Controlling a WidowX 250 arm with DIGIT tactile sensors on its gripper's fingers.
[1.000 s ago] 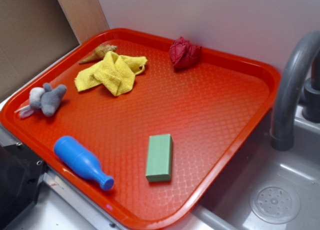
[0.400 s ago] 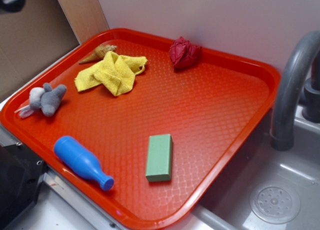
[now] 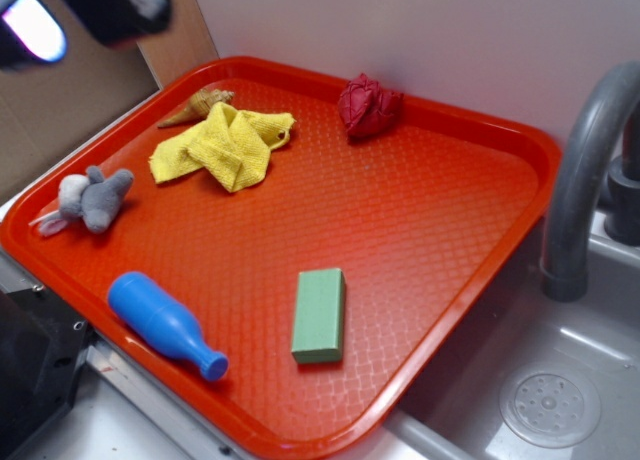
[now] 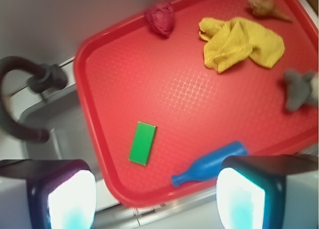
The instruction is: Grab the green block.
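Swinging into view at the top-left corner, my hand (image 3: pixel 75 20) hangs high, fingers apart, well away from the untouched green block (image 3: pixel 319 315).

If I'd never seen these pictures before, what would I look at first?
Probably the big red tray, because it fills most of the picture. Then the bright things on it: the green block lying flat near the front edge, the blue toy bottle to its left, and the crumpled yellow cloth towards the back. The end effector is open, with nothing in it.
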